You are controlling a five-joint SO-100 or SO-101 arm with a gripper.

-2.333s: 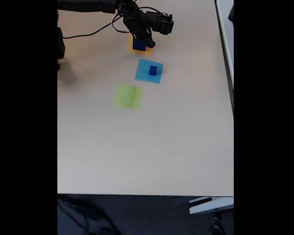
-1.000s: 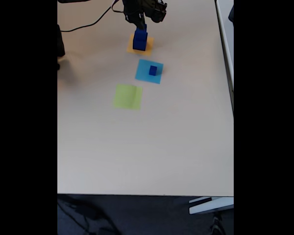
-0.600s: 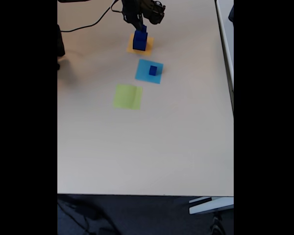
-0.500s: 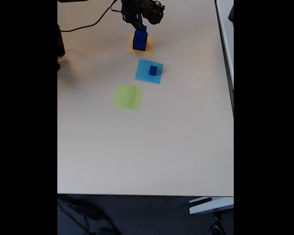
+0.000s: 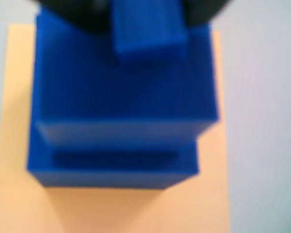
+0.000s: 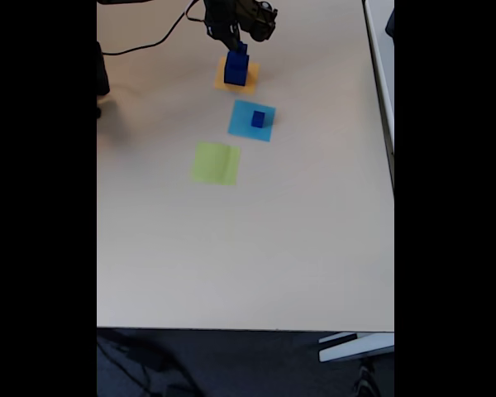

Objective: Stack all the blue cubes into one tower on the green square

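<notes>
Two blue cubes (image 5: 121,87) sit stacked on an orange square, the upper one shifted a little to the right in the wrist view. In the fixed view this stack (image 6: 236,74) is at the top of the table. My gripper (image 6: 239,48) hangs right over it, shut on a narrower blue cube (image 5: 145,26) that shows between the dark jaws (image 5: 146,22). I cannot tell whether this held cube touches the stack. Another small blue cube (image 6: 258,119) rests on a light-blue square. The green square (image 6: 216,163) lies bare below and to the left.
The orange square (image 6: 250,83) and the light-blue square (image 6: 246,124) lie in a diagonal row with the green one. A black cable (image 6: 149,45) runs along the top left. The pale table (image 6: 256,248) stretches open toward the near edge.
The gripper moved sideways and slightly down to just above the cubes on the orange square. In the last half second almost nothing has moved.
</notes>
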